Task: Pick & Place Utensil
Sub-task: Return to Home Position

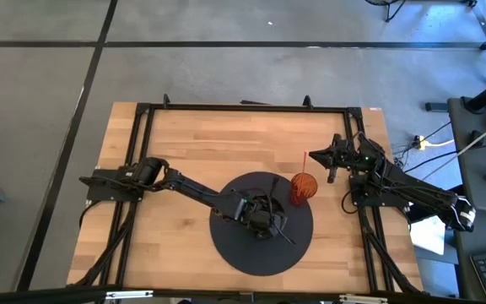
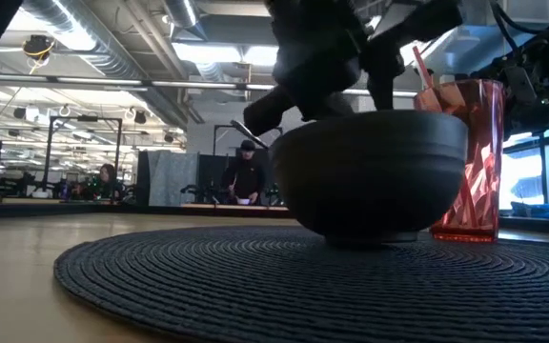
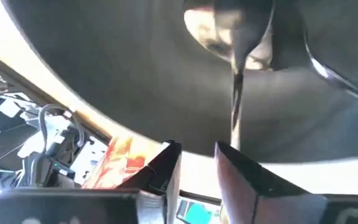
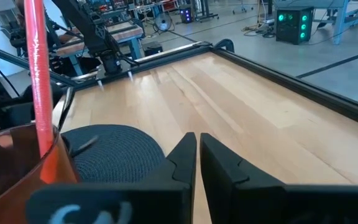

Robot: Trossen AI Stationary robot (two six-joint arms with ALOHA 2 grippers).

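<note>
Bench (image 1: 192, 143) of pale wood, seen from above: the left gripper (image 1: 264, 218) hangs low over the black round bowl (image 1: 278, 201), which stands at the middle of a dark woven circular mat (image 1: 226, 249). A red faceted plastic tumbler (image 1: 303, 189) holding a red straw (image 1: 304, 165) stands at the mat's edge, just beside the bowl. The right gripper (image 1: 317, 157) waits at the bench's right side, near the tumbler.

Bench-level view: the bowl sits upright on the mat, with the left gripper as a dark mass directly above it. One thin dark handle (image 2: 246, 131) juts over the rim on the side away from the tumbler.

Left wrist view: the fingers are parted by a narrow gap and grip nothing. A dark spoon (image 3: 229, 31) lies inside the bowl, its handle running up to just beside one finger (image 3: 241, 180); contact cannot be judged. The fork cannot be told apart with certainty.

Right wrist view: the right gripper's fingers are all but closed, with only a slit between them. They are empty and held above bare wood.

Hazards, as judged: the utensils appear delivered, leaving only the retreat. Because the left gripper sits low in the bowl and close to the spoon handle, a slanted withdrawal could snag that handle and lever the spoon out. It could also catch the rim and drag the bowl into the tumbler, toppling it.
</note>
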